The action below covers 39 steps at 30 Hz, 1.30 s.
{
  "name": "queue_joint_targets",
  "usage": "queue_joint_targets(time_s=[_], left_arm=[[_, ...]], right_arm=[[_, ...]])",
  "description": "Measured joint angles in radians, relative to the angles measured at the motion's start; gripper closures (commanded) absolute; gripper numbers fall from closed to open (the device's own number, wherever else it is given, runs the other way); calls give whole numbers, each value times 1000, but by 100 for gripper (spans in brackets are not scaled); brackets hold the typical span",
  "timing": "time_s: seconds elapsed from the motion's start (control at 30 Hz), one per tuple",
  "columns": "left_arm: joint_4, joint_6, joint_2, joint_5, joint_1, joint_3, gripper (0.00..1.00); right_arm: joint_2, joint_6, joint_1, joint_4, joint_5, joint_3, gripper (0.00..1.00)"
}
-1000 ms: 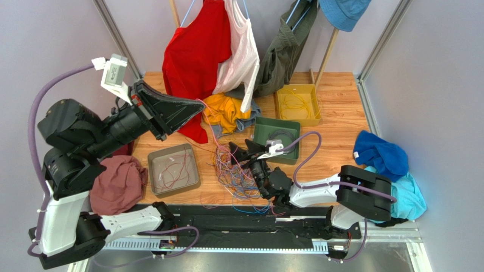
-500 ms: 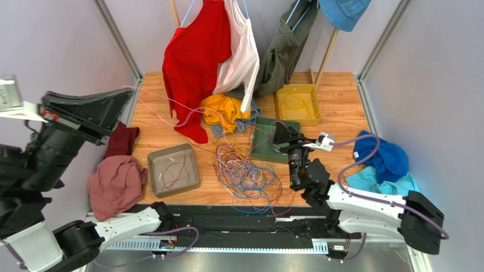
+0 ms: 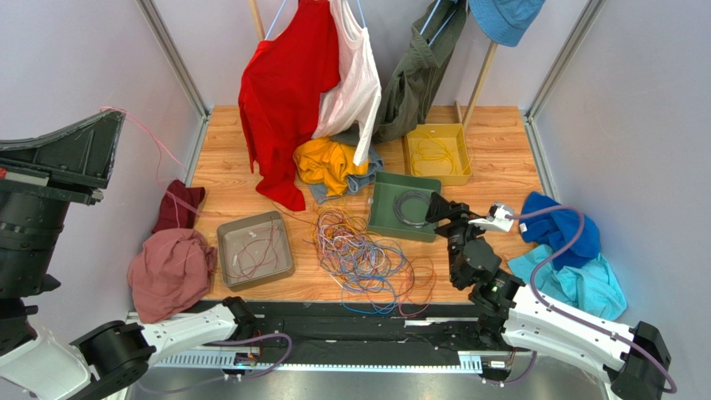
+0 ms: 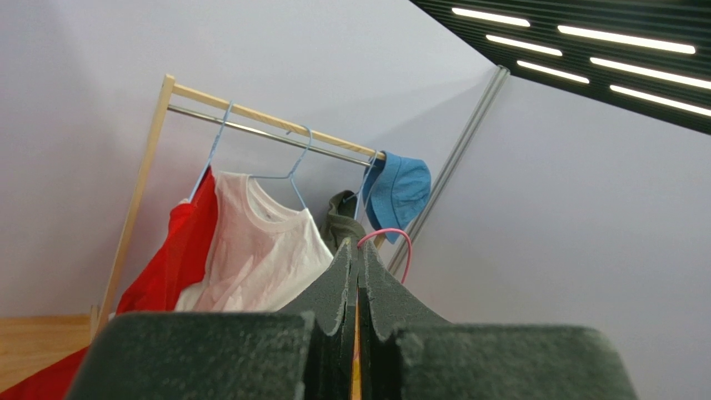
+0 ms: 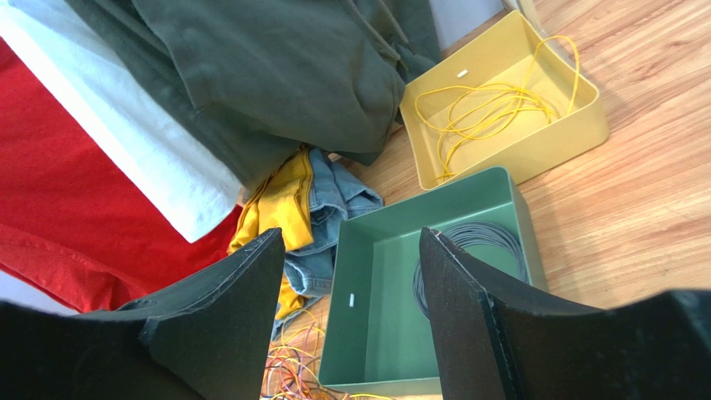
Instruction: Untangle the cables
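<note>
I have the left gripper (image 4: 357,254) raised high, far to the left of the green tray (image 3: 385,222). Its jaws are pressed together on 1 pink cable (image 4: 386,232), which loops out at the tips. In the top view that cable trails down from it toward the left edge of the table (image 3: 492,133). The right gripper (image 3: 437,208) hovers at the green tray's right rim with its jaws spread wide. Its wrist camera looks down between them into that tray, where 1 dark coil (image 5: 488,235) lies against the right wall. The cables (image 3: 363,254) are a loose heap of orange, blue, purple and red strands. They lie on the table just left of the green tray and a little nearer the arm bases than it. 1 yellow tray (image 5: 517,154) sits just beyond the green tray and holds a yellow cable (image 5: 480,107). 1 grey tray (image 3: 224,258) stands well left of the green tray, past the heap, with a few thin wires (image 3: 254,250) in it. Yellow and blue-grey clothes (image 5: 325,200) are bunched at the green tray's far-left corner.
</note>
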Motion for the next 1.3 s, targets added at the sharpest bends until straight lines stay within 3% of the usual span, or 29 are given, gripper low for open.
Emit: queue_joint_targets(time_s=[0.13, 0.33, 0.67, 0.83, 1.03, 1.3], left_arm=[[1, 0, 31, 3, 0, 0, 100], [-23, 29, 95, -23, 0, 11, 100], [-69, 158, 216, -167, 0, 182, 100], [-66, 206, 261, -208, 0, 203, 100], [-77, 160, 293, -121, 0, 187, 100], [-96, 3, 299, 130, 0, 161, 100]], right_arm=[[-61, -7, -10, -35, -77, -15, 35], [-90, -35, -11, -129, -329, 14, 36], [-91, -55, -11, -282, -681, 97, 37], [-91, -68, -11, -264, -835, 92, 35], [148, -124, 17, -179, -1041, 124, 35], [576, -253, 153, -158, -1151, 311, 38]])
